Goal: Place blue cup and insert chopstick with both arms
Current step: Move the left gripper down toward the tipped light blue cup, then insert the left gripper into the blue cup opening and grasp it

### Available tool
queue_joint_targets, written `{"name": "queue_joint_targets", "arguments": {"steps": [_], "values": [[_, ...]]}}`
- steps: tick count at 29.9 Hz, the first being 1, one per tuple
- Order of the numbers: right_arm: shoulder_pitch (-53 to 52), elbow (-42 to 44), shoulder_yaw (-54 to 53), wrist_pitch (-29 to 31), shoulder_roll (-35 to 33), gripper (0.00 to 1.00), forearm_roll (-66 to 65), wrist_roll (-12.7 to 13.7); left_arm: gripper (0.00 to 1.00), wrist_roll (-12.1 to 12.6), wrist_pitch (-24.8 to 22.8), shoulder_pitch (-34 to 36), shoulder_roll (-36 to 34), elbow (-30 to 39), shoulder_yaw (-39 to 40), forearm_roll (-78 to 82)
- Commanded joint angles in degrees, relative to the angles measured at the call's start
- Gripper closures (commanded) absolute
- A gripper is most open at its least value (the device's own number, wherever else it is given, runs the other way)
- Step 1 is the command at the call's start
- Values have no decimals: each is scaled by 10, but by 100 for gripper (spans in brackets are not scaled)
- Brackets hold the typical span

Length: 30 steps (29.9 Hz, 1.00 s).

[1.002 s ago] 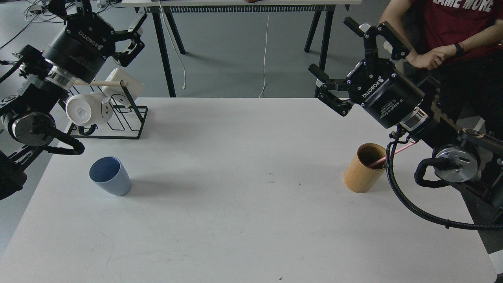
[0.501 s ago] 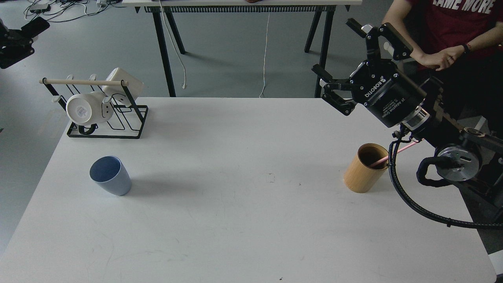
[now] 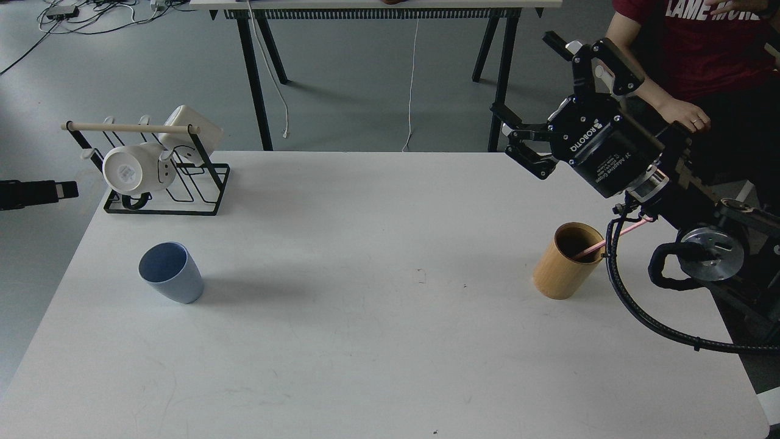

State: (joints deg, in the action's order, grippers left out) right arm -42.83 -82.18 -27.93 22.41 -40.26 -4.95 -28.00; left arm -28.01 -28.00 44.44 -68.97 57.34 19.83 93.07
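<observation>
The blue cup (image 3: 171, 272) stands upright on the white table (image 3: 365, 341) at the left, with nothing holding it. The pink chopstick (image 3: 590, 249) leans inside a tan bamboo cylinder (image 3: 563, 261) at the right, and its upper end passes behind my right arm's cable. My right gripper (image 3: 520, 73) hangs open and empty above the table's far right edge, up and left of the cylinder. Of my left arm only a black bar (image 3: 38, 192) pokes in at the left edge, well above and left of the cup; whether it is open or shut does not show.
A black wire rack (image 3: 183, 183) with a wooden rod and white mugs (image 3: 130, 169) stands at the back left. A person in a red shirt (image 3: 701, 49) sits behind my right arm. Black table legs (image 3: 256, 79) stand beyond the far edge.
My left arm has swung away from above the rack and out to the left; only a black bar remains at the left edge. The right gripper has drifted slightly right, still open.
</observation>
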Motion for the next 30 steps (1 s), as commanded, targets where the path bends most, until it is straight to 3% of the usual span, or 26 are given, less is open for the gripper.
{"name": "queue_joint_targets", "arguments": {"steps": [1, 20, 30], "values": [[6, 4, -1, 0, -1, 2, 0, 0, 1, 0, 0, -1, 42, -21, -1, 44], [14, 12, -2, 1, -6, 2, 0, 0, 1, 0, 0, -7, 132, -35, -34, 46], [14, 12, -3, 1, -10, 2, 0, 0, 2, 0, 0, -11, 170, -86, -52, 47]]}}
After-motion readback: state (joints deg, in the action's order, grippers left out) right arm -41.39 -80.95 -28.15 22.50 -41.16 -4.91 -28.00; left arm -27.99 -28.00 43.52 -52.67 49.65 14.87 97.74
